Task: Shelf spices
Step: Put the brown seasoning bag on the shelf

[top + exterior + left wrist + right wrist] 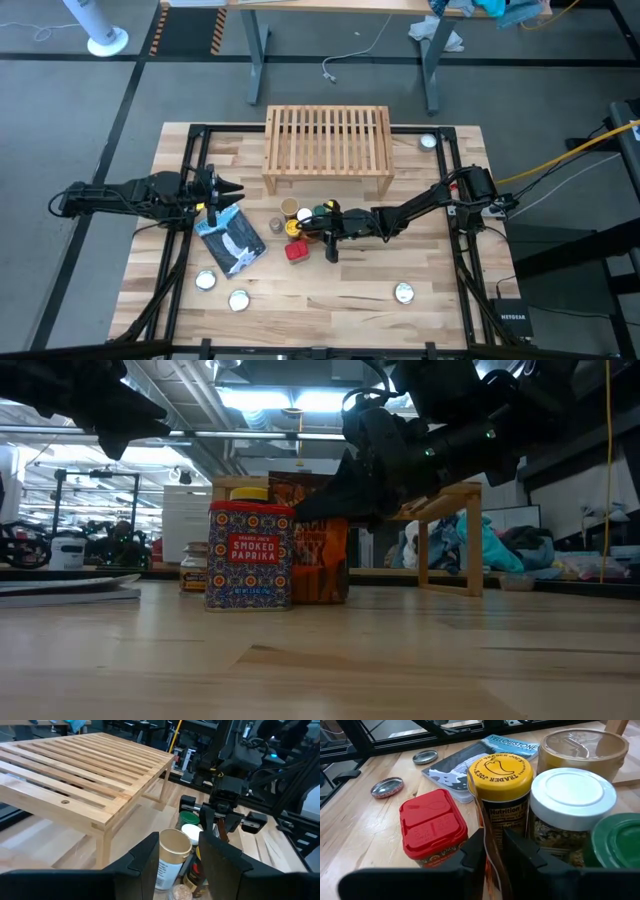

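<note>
**Right gripper pinches the orange packet amid the spice cluster**

The right gripper [492, 855] is closed narrowly on the thin top edge of the orange packet [322, 560], gripping it edge-on because it is flat. Just beside its fingers stand the red tin [432, 832] and the yellow-lidded [501, 770], white-lidded [572, 795] and green-lidded jars [617, 840]. The shelf [328, 145] lies beyond, bare. The left gripper [222, 187] waits well apart, fingers slightly parted, holding nothing.

Spice jars [300, 216] crowd the shelf [328, 146] front.
</note>
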`<state>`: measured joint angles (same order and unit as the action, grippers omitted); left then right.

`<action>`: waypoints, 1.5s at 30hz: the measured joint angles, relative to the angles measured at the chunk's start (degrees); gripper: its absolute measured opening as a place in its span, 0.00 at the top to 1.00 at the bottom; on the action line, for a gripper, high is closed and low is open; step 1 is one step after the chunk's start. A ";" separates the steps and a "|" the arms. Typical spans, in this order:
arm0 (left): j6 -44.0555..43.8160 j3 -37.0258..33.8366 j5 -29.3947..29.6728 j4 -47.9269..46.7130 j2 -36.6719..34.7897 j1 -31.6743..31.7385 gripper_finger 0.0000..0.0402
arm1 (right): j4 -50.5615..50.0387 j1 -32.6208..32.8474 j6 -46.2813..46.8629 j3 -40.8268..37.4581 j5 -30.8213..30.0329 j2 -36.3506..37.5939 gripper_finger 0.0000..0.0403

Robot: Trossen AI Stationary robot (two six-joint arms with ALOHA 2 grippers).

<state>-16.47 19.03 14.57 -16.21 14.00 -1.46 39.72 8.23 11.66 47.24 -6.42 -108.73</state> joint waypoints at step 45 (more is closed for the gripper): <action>-0.02 0.00 0.02 -0.04 0.02 0.01 0.67 | -25.34 -0.34 -21.94 26.25 0.91 1.14 0.98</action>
<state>-16.49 19.03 14.59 -16.25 14.02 -1.45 14.39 7.89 -10.28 73.49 -5.50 -107.59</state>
